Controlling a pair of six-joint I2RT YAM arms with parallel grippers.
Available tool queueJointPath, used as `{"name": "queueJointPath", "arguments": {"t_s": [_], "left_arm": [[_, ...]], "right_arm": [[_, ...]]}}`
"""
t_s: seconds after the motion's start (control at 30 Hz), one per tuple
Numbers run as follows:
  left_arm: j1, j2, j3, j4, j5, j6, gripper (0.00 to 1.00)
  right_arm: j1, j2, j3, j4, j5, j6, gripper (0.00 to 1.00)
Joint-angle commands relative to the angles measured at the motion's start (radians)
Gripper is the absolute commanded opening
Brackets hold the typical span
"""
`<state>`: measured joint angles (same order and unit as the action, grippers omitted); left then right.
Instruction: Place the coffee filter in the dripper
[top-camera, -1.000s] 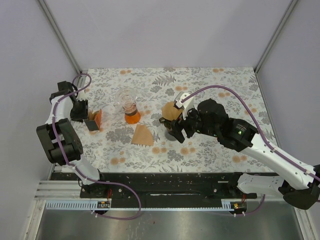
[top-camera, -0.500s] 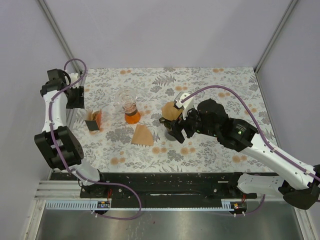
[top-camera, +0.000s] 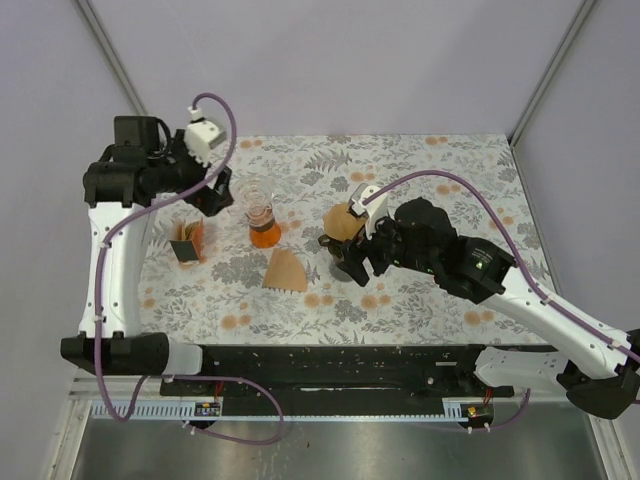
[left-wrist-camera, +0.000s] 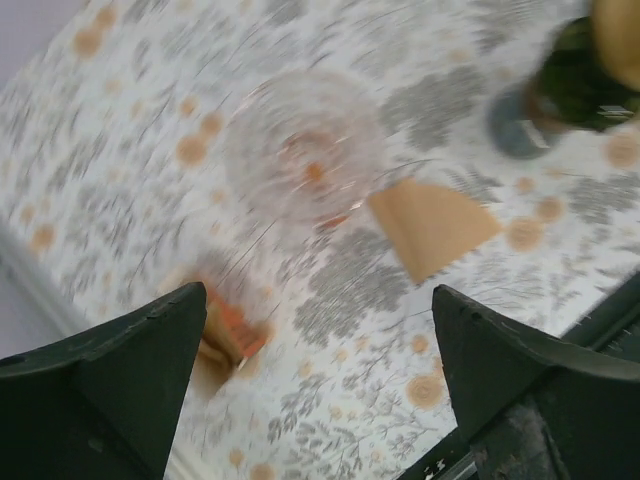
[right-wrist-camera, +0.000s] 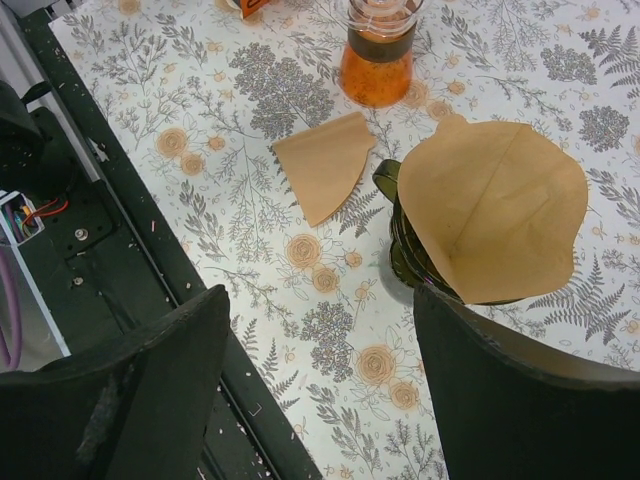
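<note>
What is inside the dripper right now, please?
A brown coffee filter sits in the dripper, standing well above its rim. It hides the dripper's interior, so anything beneath cannot be seen.

Both arms share one build: slim white links joined by bulky black housings. The left arm carries a white block near its wrist, with the left cable, purple, looping off it. Its base is black. The right arm has its own purple right cable and a small green spot on one black housing. The left gripper has broad, dark, wedge-shaped fingers with a matte finish. The right gripper has matching black fingers, flecked with pale scuffs.
</note>
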<state>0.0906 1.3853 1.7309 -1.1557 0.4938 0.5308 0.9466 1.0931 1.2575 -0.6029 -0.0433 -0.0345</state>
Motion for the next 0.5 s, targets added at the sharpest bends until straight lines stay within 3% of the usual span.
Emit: {"name": "queueJointPath", "arguments": {"t_s": [0.0, 0.1, 0.27, 0.47], "left_arm": [[-0.187, -0.02, 0.058, -0.185, 0.149, 0.104, 0.99], [-0.268, 0.0, 0.027, -0.171, 0.204, 0.083, 0.97], [-0.426, 0.07, -0.099, -0.044, 0.062, -0.002, 0.73], [-0.497, 0.15, -0.218, 0.057, 0.066, 0.196, 0.8]], "right_arm": [[-0.006, -0.036, 0.051, 0.032, 0.058, 0.022, 0.82], [-0.006, -0.062, 0.062, 0.009, 0.086, 0.025, 0.82], [-0.006, -0.099, 0.048, -0.006, 0.103, 0.028, 0.83], [-0.006, -0.11, 0.033, 0.008, 0.046, 0.028, 0.83]]}}
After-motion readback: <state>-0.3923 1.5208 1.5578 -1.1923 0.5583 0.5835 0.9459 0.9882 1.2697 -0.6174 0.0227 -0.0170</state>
